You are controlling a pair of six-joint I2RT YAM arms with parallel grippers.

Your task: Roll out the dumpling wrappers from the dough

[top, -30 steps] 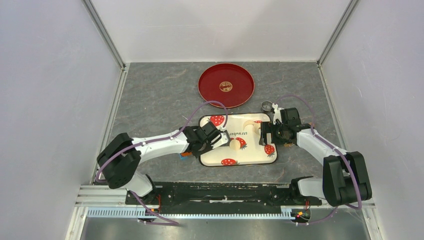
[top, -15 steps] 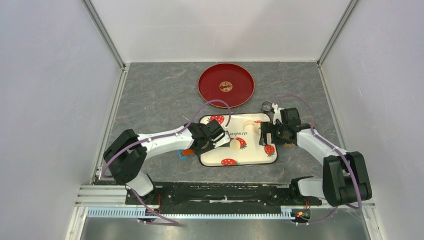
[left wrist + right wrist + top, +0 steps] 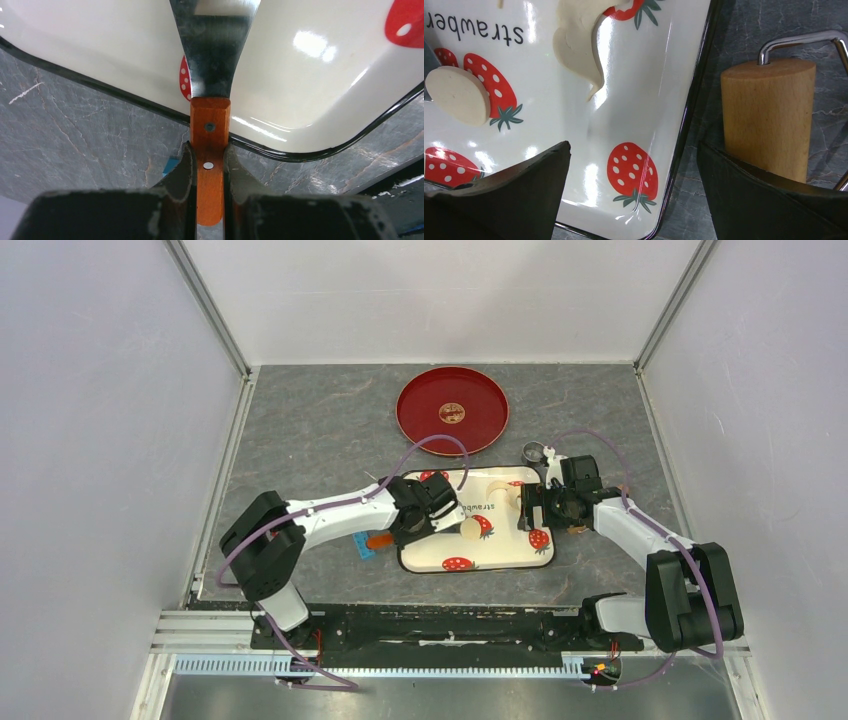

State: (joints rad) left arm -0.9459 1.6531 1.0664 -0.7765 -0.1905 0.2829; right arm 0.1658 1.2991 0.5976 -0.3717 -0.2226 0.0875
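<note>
A round cream dumpling wrapper [image 3: 469, 529] lies on the strawberry tray [image 3: 500, 558]; it also shows in the right wrist view [image 3: 458, 95]. A flattened dough piece [image 3: 499, 490] lies at the tray's far side, also in the right wrist view [image 3: 576, 40]. My left gripper [image 3: 428, 512] is shut on the orange wooden handle [image 3: 210, 145] of a metal spatula [image 3: 215, 45]. Its blade reaches over the tray rim toward the wrapper. My right gripper [image 3: 535, 510] is open and empty [image 3: 633, 150], straddling the tray's right rim.
A wooden roller [image 3: 768, 117] with a wire handle lies on the table just right of the tray. A metal ring [image 3: 535, 451] sits behind the tray. A red round plate [image 3: 452, 410] is farther back. A small blue item [image 3: 370, 544] lies left of the tray.
My left arm has moved right, carrying the spatula farther over the tray toward the wrapper. The right arm has not moved.
</note>
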